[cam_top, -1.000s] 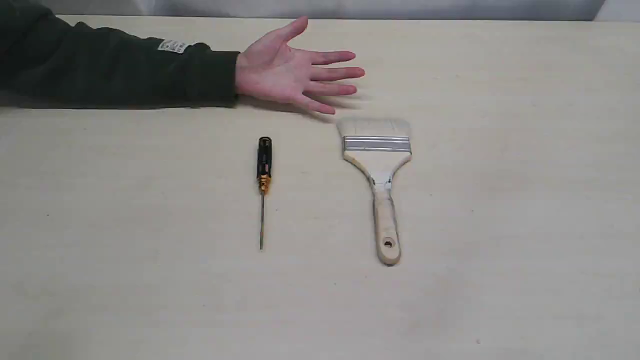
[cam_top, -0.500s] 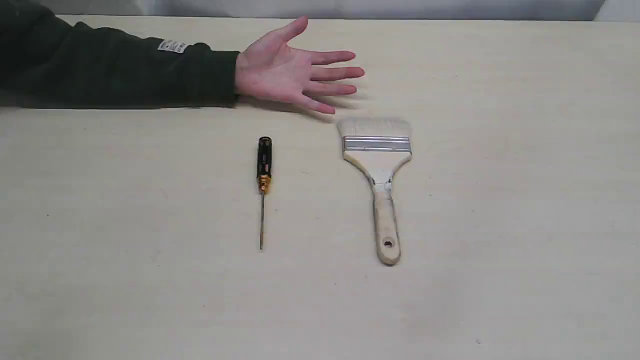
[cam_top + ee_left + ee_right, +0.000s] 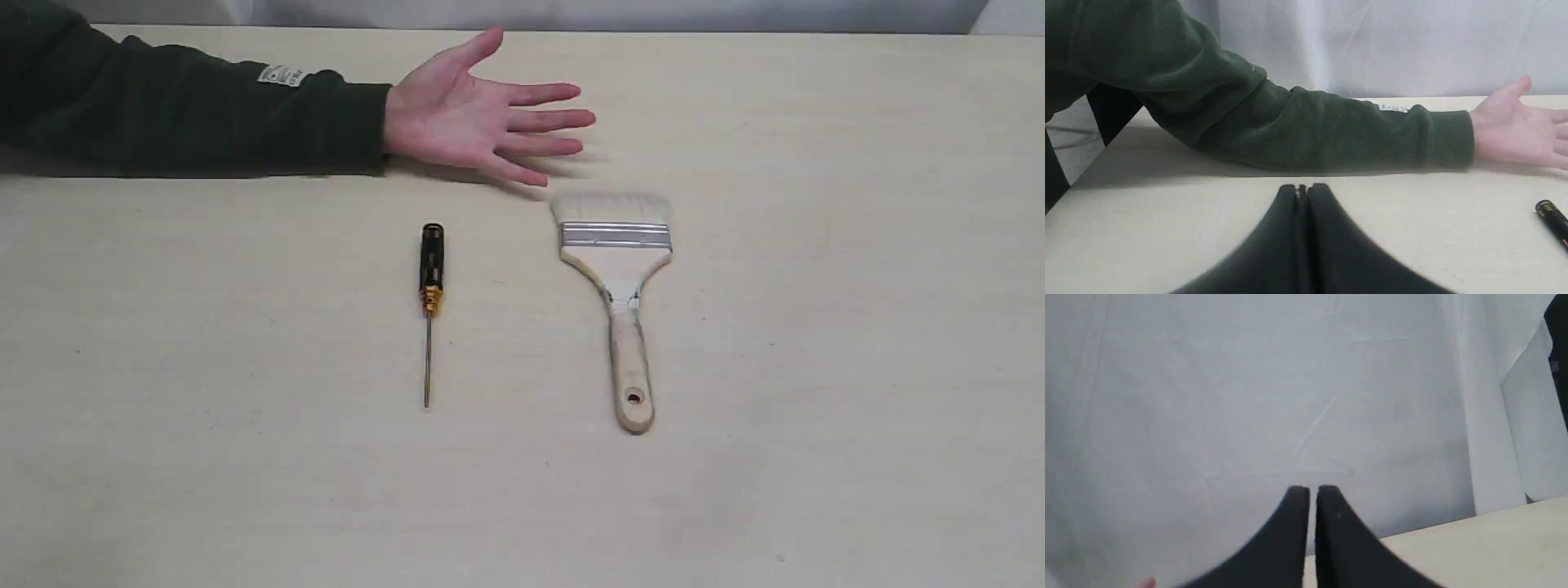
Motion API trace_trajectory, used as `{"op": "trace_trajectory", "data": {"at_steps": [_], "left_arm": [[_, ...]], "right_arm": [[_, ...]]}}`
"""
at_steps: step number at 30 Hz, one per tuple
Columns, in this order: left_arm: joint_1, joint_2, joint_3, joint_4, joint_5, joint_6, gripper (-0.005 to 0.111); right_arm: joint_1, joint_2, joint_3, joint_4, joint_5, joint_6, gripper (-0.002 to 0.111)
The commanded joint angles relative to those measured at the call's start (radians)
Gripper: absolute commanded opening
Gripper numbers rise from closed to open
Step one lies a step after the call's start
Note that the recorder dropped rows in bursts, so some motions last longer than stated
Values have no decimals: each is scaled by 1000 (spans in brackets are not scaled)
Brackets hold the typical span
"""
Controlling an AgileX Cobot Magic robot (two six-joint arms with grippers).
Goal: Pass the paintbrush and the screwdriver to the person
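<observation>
2 tools parallel | screwdriver [image 3: 431, 273] tip away fr hand [image 3: 465, 118] | paintbrush [image 3: 618, 263] bristles twd hand | L+R jaws together

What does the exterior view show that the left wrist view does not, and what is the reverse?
Only the exterior view: the paintbrush and the screwdriver's thin shaft. Only the left wrist view: the left gripper, shut, and the table's side edge. Both: the person's open hand, the green sleeve, its white label, the tabletop, the screwdriver's black handle end.
</observation>
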Motion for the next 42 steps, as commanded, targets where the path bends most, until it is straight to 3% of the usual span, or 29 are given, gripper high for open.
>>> {"op": "trace_trajectory", "data": {"at_steps": [1,6,15,22,31,42], "left_arm": [[-8,-2,2,-4,-5,-2,0],[-8,-2,2,-4,-5,-2,0],[-8,-2,2,-2,-8,-2,0],[-8,-2,2,-2,-6,-2,0],[-8,-2,2,-2,-6,-2,0],[-8,-2,2,-2,-6,-2,0]], "right_arm": [[1,-6,3,103,-67,56,5],[1,-6,-61,98,-41,137,5],[1,101,-370,98,177,132,6],[1,350,-710,98,387,25,20],[1,743,-1082,268,689,-288,20],[1,1118,-1320,284,906,-322,20]]}}
